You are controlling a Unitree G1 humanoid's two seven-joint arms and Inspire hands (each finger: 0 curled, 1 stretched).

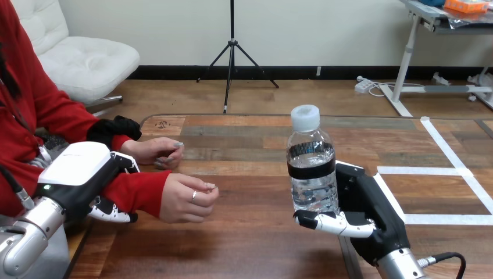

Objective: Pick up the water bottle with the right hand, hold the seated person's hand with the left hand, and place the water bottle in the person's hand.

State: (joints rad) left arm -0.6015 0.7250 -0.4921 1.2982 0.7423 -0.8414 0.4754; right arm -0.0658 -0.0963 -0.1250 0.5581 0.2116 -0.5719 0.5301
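Head view: right robot hand (372, 206) grasped the water bottle (312, 168) upright; left of it, left robot hand (81, 168) clasped the person's forearm (138, 192), likely steadying it for handover.

I'm seeing from the head camera — it faces forward and down across the table (250, 244), whose far edge runs a little above mid-frame. It sits near and above the work: the left hand (78, 165) shows at the lower left corner, the right hand (366, 197) with the bottle (312, 163) at the lower right — the person (35, 104) along the left edge.
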